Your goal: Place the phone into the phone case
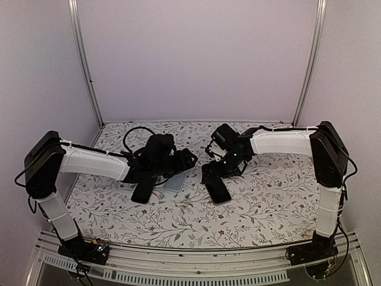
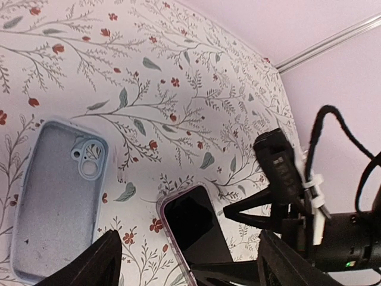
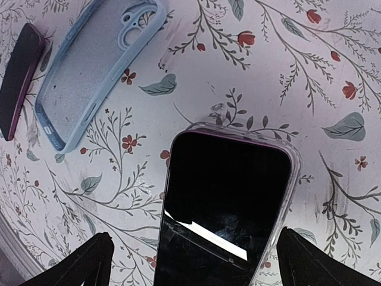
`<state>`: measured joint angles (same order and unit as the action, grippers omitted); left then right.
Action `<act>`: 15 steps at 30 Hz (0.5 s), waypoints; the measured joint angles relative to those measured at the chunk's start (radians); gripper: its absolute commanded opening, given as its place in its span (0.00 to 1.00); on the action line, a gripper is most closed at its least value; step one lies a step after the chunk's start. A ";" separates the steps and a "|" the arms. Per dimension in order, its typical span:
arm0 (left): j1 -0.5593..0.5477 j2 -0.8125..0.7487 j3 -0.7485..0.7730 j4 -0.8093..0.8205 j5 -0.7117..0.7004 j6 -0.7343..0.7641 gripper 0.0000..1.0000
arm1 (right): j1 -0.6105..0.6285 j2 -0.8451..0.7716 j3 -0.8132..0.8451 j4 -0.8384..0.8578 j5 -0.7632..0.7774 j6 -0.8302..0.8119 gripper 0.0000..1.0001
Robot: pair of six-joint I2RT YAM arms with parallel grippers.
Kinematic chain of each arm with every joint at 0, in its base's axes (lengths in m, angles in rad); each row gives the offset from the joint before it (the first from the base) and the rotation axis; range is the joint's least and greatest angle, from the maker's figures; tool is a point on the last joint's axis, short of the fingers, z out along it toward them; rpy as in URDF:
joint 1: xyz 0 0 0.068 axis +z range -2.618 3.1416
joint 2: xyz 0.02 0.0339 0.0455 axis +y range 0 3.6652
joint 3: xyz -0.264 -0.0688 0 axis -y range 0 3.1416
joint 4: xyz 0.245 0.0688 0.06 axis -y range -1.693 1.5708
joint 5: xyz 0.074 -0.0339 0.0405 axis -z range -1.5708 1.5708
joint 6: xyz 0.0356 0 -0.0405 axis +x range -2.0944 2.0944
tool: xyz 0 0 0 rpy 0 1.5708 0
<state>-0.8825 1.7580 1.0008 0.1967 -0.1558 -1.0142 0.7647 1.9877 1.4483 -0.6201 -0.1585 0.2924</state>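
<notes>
Tablecloth (image 1: 196, 223) of leafy sprigs and red flowers, lilac walls (image 1: 196, 59) behind. Left gripper (image 2: 187, 265) spread. Right gripper (image 3: 199, 265) spread astride the phone (image 3: 226, 202), which lies flat and unpinched. Blue phone case (image 3: 95, 65) lies empty at its ten o'clock.

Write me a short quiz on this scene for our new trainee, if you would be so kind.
1. True or false: the blue case lies empty on the table.
2. Seen from the top camera, where does the blue case lie relative to the phone under the right gripper? A) to its left B) to its right C) on top of it
3. Fill in: the right gripper's fingers stand ____ on either side of the phone, not gripping it.
Key: 1 true; 2 A; 3 open.
</notes>
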 measured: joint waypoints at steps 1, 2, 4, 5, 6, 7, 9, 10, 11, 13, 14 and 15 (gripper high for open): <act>0.000 -0.021 -0.005 0.000 -0.019 0.013 0.80 | 0.011 0.012 0.021 -0.018 0.014 -0.001 0.99; 0.000 -0.037 -0.008 0.001 -0.035 0.023 0.80 | 0.023 0.027 0.045 -0.039 0.029 -0.002 0.99; 0.000 -0.053 -0.014 0.002 -0.057 0.042 0.80 | 0.042 0.065 0.100 -0.087 0.071 -0.003 0.99; 0.000 -0.055 -0.015 0.002 -0.064 0.049 0.80 | 0.048 0.081 0.119 -0.108 0.092 -0.002 0.99; 0.000 -0.054 -0.017 0.002 -0.070 0.056 0.80 | 0.055 0.104 0.145 -0.135 0.122 -0.002 0.99; 0.000 -0.054 -0.020 0.002 -0.071 0.061 0.80 | 0.061 0.124 0.159 -0.154 0.147 -0.002 0.99; 0.000 -0.052 -0.026 0.003 -0.071 0.064 0.80 | 0.068 0.158 0.171 -0.190 0.199 0.001 0.99; 0.000 -0.049 -0.029 0.005 -0.070 0.064 0.80 | 0.069 0.167 0.171 -0.205 0.215 0.003 0.99; 0.000 -0.046 -0.031 0.007 -0.068 0.064 0.80 | 0.069 0.176 0.171 -0.221 0.225 0.006 0.99; 0.000 -0.037 -0.033 0.010 -0.061 0.064 0.80 | 0.072 0.178 0.173 -0.230 0.236 0.006 0.99; 0.000 -0.032 -0.033 0.010 -0.058 0.064 0.80 | 0.072 0.178 0.171 -0.230 0.232 0.007 0.99; 0.000 -0.028 -0.034 0.011 -0.056 0.064 0.80 | 0.072 0.178 0.168 -0.226 0.226 0.007 0.99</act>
<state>-0.8825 1.7302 0.9672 0.2077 -0.2123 -0.9504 0.8371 2.1654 1.6161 -0.8463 0.0673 0.2993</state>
